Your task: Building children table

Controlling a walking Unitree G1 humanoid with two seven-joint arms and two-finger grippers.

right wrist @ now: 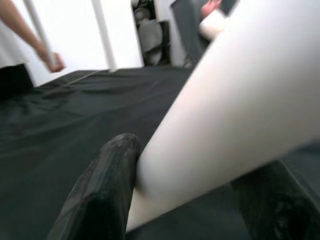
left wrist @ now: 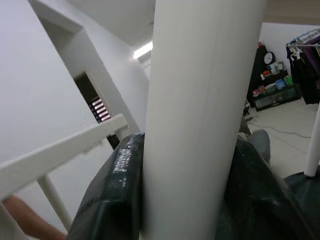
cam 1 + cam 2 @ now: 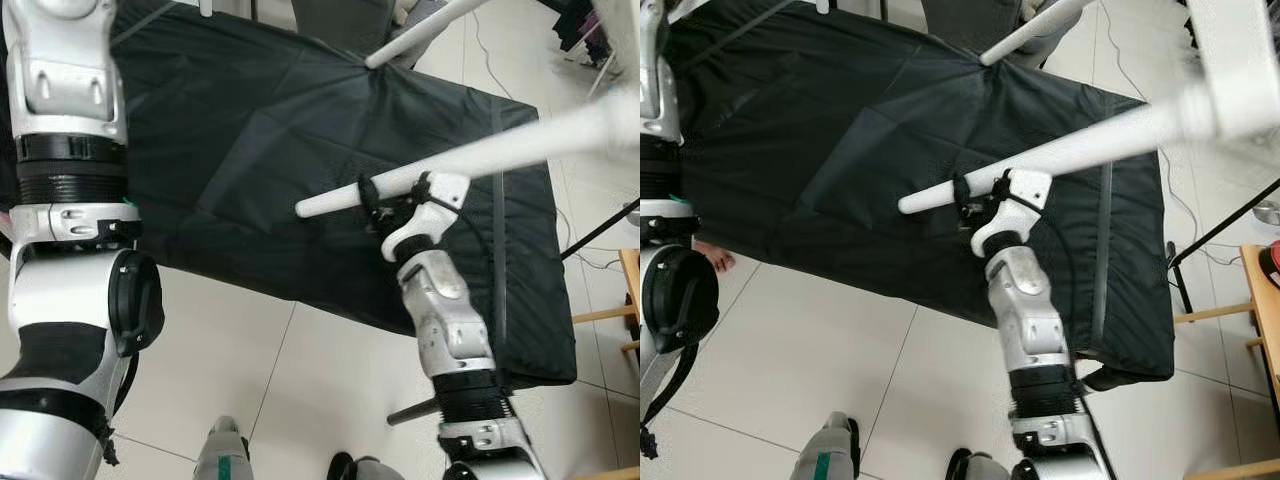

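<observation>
White round table leg (image 3: 480, 155), above black cloth (image 3: 250, 130); far end blurred. Right gripper (image 3: 372, 197) clamps it; left gripper (image 2: 180, 200) clamps another leg (image 2: 200, 110).

A white leg (image 3: 470, 155) slants across above the black cloth (image 3: 250, 140), another leg (image 3: 420, 35) crossing the far edge; floor (image 3: 260, 370) nearer lies open.

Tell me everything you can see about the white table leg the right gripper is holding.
The white table leg is a smooth, round, painted-looking pole with a rounded free end. It slants over the black cloth, rising toward the robot's right, where it blurs into a white frame part. The right gripper is clamped around it near the free end, black fingers on either side.
</observation>
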